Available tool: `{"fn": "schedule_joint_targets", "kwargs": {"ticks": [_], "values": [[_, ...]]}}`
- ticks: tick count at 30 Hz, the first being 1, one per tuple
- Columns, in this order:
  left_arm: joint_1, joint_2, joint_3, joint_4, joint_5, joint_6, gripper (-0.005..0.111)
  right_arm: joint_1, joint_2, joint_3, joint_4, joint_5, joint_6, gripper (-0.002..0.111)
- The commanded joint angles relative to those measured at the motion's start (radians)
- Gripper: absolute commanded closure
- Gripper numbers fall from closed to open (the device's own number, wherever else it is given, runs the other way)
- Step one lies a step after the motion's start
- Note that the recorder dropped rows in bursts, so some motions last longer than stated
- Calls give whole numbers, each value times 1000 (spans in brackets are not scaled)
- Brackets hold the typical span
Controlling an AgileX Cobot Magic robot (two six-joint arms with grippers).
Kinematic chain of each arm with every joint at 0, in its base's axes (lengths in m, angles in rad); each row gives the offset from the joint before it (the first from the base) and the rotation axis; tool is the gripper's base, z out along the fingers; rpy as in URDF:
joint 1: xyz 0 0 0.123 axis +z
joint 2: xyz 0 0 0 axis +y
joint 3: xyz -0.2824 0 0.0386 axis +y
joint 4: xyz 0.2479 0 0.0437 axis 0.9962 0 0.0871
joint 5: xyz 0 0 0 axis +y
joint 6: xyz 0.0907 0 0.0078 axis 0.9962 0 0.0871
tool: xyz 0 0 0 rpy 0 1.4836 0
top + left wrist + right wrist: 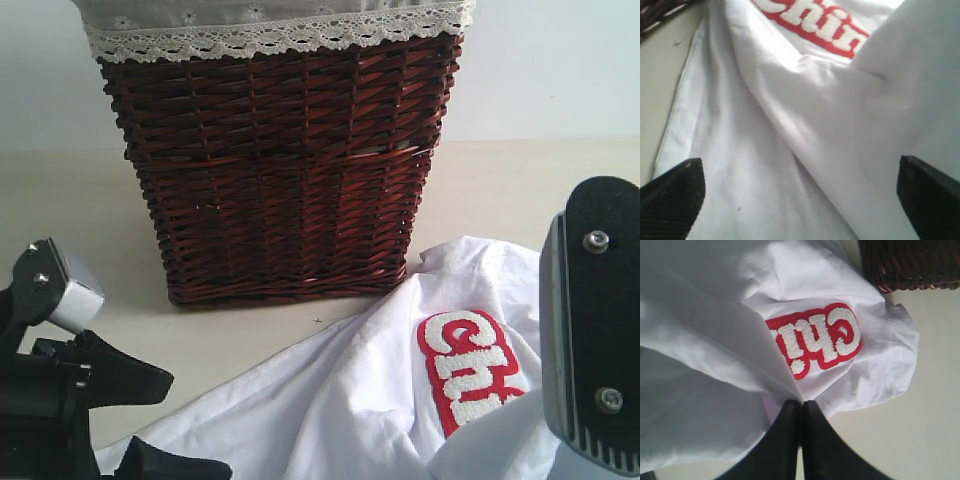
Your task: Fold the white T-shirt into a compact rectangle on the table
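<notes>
We find the white T-shirt (340,400) lying crumpled, not yet a rectangle, across the lower centre and lower right of the exterior frame, resting on the table (60,200). Its fuzzy white lettering (465,365), outlined in thick red, faces up at the lower right of that frame. Only the first letters show, the remainder being covered by a raised fold of the same cloth. Long creases run through the fabric, and one edge of the garment trails toward the lower left corner. The right gripper (801,410) is clenched, its two dark fingers (785,440) pressed flat together. A fold of the shirt runs right into their tips, and we judge that fold pinched and drawn up off the table. The left gripper (800,197) stands released, its jaws spread wide above the shirt, with white cloth lying below the gap and none of it gripped. In the exterior frame this gripper sits at the lower left, at the garment's edge. Behind the shirt, in the upper centre of the exterior frame, a dark brown wicker basket (280,180) stands upright on the table, its lower right corner just beside the cloth. A lace-trimmed grey liner (270,25) is turned over its rim. The basket's inside lies above the frame, so we cannot tell what it contains.
</notes>
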Motion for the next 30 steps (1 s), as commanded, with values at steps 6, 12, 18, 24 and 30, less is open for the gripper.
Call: {"fn": "schedule_joint_targets", "kwargs": {"ticks": [6,12,18,24,30], "values": [[-2,156,4,-156,53,156,3,-2,-6,3,10,-5,1,108],[-2,287,8,-189,58,212,3,-2,-6,3,12,-5,1,108],[-2,443,8,-220,117,288,3,-2,-6,3,26,-5,3,102],[-2,515,8,-314,-157,350,3,-2,-6,3,40,-5,3,53],[-2,529,-5,-383,-472,330,3,-2,-6,3,-74,-5,111,46]]}}
